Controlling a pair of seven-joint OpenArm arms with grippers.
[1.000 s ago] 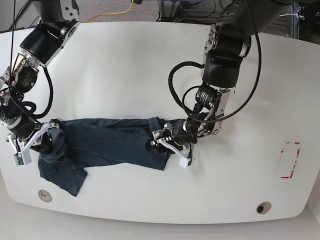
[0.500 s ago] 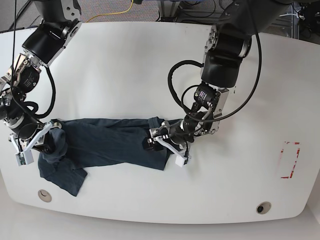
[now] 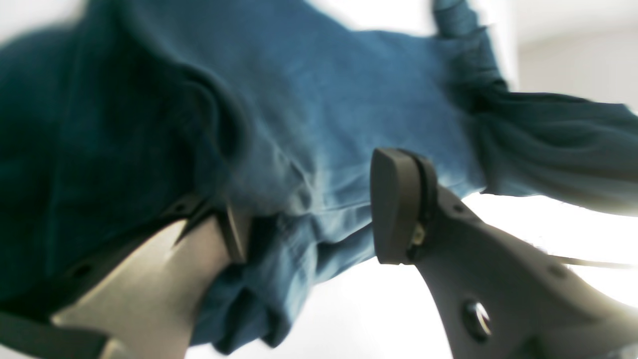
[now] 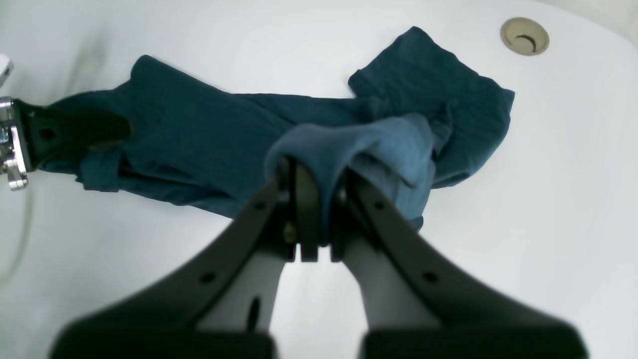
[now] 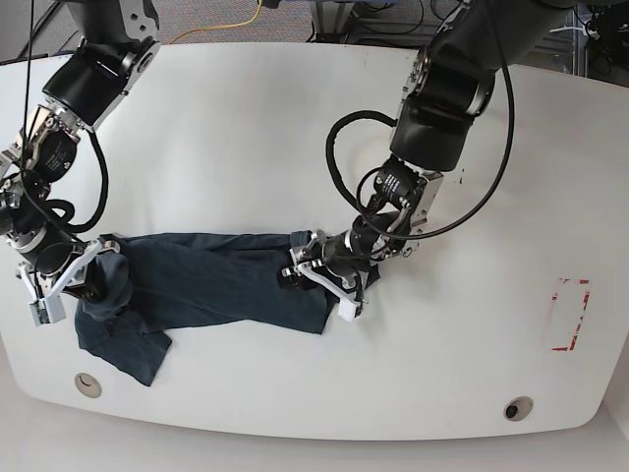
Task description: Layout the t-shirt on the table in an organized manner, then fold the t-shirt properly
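Right gripper [image 4: 314, 199] pinches a raised fold of the t-shirt [image 5: 211, 280], which lies stretched in a wrinkled band across the white surface [image 5: 246, 128]. Left gripper [image 3: 309, 209] sits at the shirt's other end, fingers spread with cloth between them. A grommet hole [image 4: 524, 36] lies near the bunched sleeve; a red tape mark [image 5: 570, 315] sits well apart.

Bright, even light; desk [image 5: 246, 128] glare blows out the left wrist view, where the shirt [image 3: 309, 99] blurs soft.
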